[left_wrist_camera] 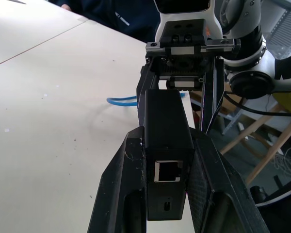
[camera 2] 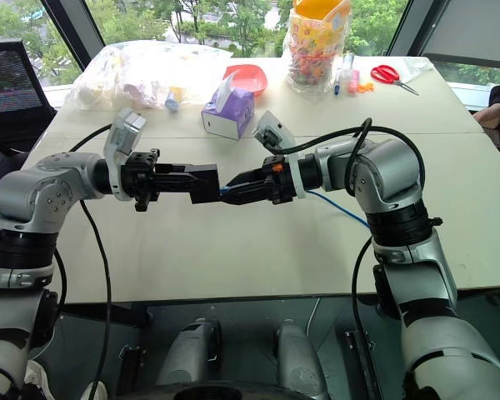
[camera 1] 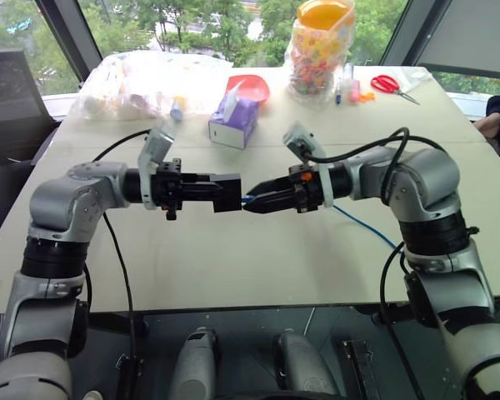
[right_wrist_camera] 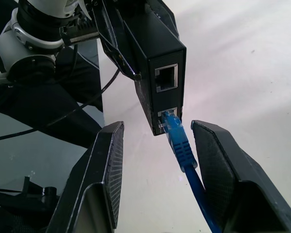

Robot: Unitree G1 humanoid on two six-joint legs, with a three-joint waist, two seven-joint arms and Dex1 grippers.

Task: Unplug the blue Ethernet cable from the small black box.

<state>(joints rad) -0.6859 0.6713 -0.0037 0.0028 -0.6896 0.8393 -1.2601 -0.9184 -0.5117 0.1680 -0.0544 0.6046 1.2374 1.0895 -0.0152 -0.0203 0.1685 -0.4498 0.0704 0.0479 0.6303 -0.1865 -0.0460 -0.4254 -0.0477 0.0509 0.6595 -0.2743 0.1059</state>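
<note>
Above the table (camera 1: 233, 267) centre, the left tool (camera 1: 221, 193) clamps the small black box (camera 1: 227, 192). At its 3 o'clock, the right tool (right_wrist_camera: 157, 141) stands partly spread, astride the still-plugged blue Ethernet cable (right_wrist_camera: 180, 143). Purple tissue box (camera 1: 233, 121) lies at 12 o'clock.

The small black box (right_wrist_camera: 157, 68), matte and oblong, hangs level above the counter's (camera 1: 233, 267) middle, clear of its surface. One narrow end shows two ports; the blue Ethernet cable (right_wrist_camera: 182, 145) is still plugged into one, its cord trailing down toward the counter's right edge.
</note>
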